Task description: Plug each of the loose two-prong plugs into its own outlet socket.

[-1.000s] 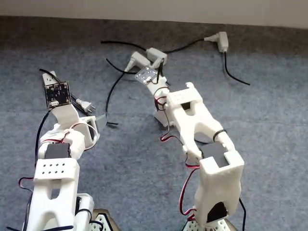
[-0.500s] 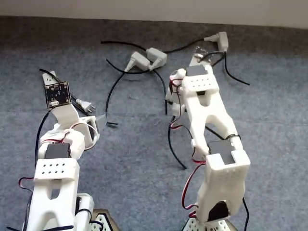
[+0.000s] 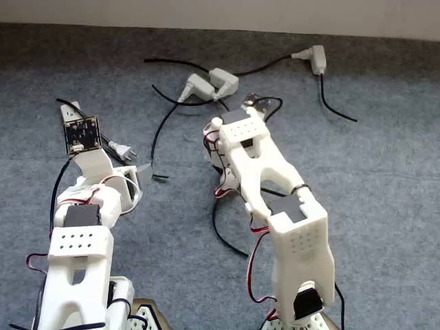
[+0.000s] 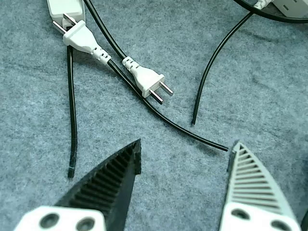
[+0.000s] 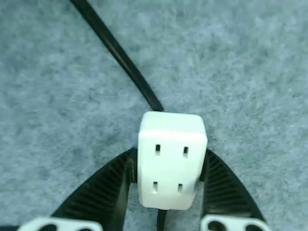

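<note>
Right arm (image 3: 265, 161) stretched forward, pincer (image 5: 168, 156) clamping outlet socket (image 5: 172, 139).

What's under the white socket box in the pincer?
Grey carpet shows around the socket box, with a black cable leading off behind it. The spot straight beneath is covered.

A grey-blue, felt-like carpet (image 3: 385, 206) covers the whole table surface, its short fuzzy nap plain to see in both wrist views. Along its far edge the carpet darkens into a shadowed band (image 3: 82, 36), and beyond that runs a pale, flat strip (image 3: 206, 12), possibly a wall. At the near edge a small tan and dark piece (image 3: 152, 315) pokes out, too cropped to identify
</note>
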You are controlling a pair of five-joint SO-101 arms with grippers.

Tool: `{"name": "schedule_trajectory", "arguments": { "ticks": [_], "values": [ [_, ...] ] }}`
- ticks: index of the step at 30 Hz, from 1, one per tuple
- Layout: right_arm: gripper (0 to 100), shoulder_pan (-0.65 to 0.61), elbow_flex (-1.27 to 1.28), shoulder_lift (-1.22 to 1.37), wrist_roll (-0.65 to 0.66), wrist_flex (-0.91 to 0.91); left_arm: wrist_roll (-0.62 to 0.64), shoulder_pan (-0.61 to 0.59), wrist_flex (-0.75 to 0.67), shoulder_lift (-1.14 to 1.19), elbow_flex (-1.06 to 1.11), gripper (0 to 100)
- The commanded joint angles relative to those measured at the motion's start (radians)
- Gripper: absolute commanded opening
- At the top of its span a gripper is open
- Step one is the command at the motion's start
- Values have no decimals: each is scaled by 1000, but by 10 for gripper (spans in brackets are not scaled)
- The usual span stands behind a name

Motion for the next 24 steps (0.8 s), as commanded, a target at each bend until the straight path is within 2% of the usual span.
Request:
{"name": "schedule_trajectory", "arguments": {
  "ticks": [1, 8, 17, 24],
  "values": [
    [169, -42, -5, 18, 46, 36, 5, 27, -18, -12, -4, 295],
    [169, -157, -36, -30, 100, 48, 5, 27, -18, -12, -4, 295],
    [169, -150, -41, -41, -158, 35, 5, 27, -18, -12, -4, 295],
    [169, -185, -119, -39, -344, -76, 5, 24, -18, -12, -4, 295]
  ]
}}
